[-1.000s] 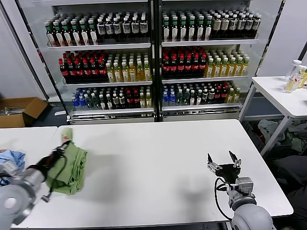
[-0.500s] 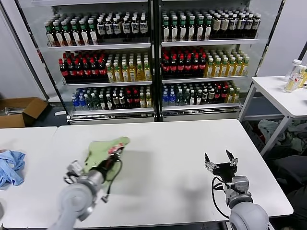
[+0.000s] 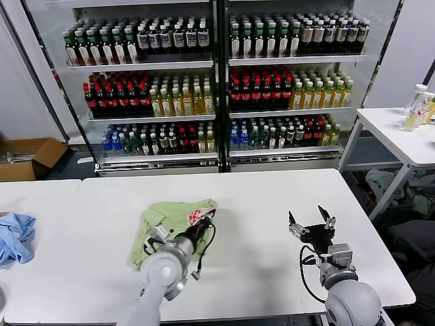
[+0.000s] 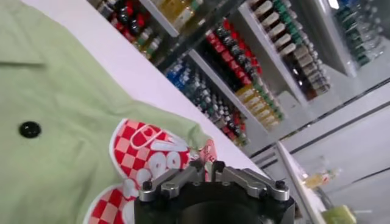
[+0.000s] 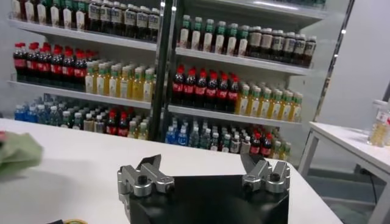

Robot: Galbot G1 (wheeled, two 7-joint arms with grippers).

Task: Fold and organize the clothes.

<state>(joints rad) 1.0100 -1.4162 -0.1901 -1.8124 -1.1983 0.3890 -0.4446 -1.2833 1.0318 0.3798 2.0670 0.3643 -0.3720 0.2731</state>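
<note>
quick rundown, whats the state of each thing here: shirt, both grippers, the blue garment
light green polo shirt: crumpled on the table, checkered graphic showing, pinched at one edge
left gripper: shut on the shirt, near table centre
right gripper: open, holding nothing, above the table's right part
light blue garment: bunched at the far left, untouched

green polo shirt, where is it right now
In the head view, the green polo shirt lies bunched on the white table, left of centre, held by the left gripper.
</note>
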